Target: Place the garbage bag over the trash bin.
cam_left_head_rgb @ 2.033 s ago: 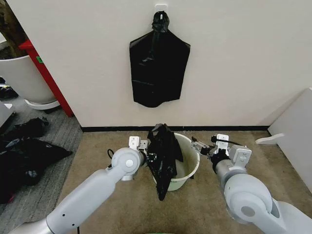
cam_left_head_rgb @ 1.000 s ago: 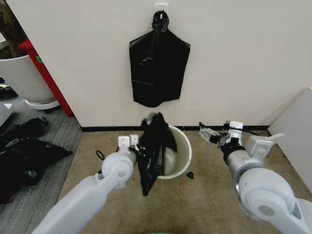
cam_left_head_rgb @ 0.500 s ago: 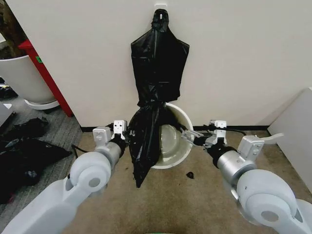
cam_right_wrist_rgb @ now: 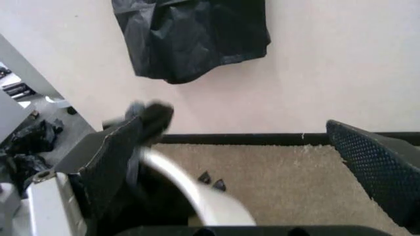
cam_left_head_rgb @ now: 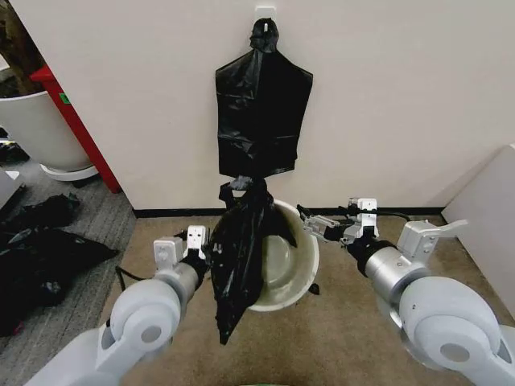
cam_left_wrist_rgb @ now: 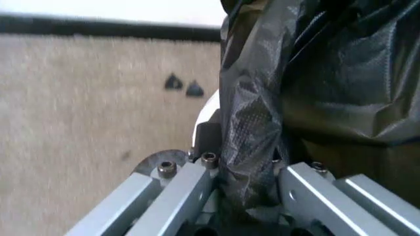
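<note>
Jaws of the left gripper (cam_left_head_rgb: pixel 211 248) stay clamped on the garbage bag (cam_left_head_rgb: pixel 239 259), now raised beside the lifted, tilted trash bin (cam_left_head_rgb: pixel 282 277), while the right gripper (cam_left_head_rgb: pixel 310 222), jaws spread and empty, has neared the rim, so the bag remains unopened.

I am seeing the garbage bag (cam_left_head_rgb: pixel 240 256) covering the near left rim of the trash bin (cam_left_head_rgb: pixel 294 273) and hiding the left gripper (cam_left_head_rgb: pixel 211 251) fingertips, while motion is blurring the bin's rim in the right wrist view.
</note>
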Motion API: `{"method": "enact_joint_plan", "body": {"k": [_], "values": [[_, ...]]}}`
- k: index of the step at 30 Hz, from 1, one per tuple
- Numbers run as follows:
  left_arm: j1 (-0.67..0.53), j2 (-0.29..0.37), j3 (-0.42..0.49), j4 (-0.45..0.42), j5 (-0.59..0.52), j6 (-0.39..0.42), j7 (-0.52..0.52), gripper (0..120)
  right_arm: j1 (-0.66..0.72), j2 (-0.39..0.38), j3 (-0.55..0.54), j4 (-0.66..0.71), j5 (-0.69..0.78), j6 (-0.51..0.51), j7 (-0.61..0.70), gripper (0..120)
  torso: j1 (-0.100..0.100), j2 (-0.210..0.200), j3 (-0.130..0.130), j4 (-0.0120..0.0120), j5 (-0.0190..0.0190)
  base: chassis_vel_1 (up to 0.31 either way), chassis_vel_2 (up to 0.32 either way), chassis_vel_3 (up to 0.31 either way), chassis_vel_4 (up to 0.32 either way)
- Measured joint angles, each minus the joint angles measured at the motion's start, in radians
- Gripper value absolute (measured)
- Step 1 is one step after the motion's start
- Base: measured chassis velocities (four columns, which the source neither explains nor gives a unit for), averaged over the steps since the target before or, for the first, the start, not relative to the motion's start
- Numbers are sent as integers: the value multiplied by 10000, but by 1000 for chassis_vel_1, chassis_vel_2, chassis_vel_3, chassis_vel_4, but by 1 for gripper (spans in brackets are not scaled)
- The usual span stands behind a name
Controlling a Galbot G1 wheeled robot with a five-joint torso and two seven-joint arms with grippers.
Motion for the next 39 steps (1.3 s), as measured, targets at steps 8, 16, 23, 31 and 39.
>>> {"method": "enact_joint_plan", "body": {"k": [8,16,23,31,39], "values": [[459,-19,-155,-447,409,-406,88,0,53,-83,-19,-5,-22,78,-267,100,0,0,0,1,0,0,0,0,0],[-694,-94,-60,-153,389,-620,166,0,383,-278,-46,-10,418,1060,-2020,100,0,0,1,0,-2,0,0,0,0],[-966,-301,40,-12,411,-620,46,0,343,-391,-480,-12,388,1294,-3162,100,0,0,1,0,-1,0,0,0,0],[-1288,-265,33,112,470,-593,14,0,323,-145,-999,-13,1069,804,-3127,100,0,0,1,0,0,0,0,0,0],[-1437,-347,203,317,952,-626,306,0,363,92,-1216,-14,1611,717,-2828,100,0,0,1,0,0,0,0,0,0]]}}
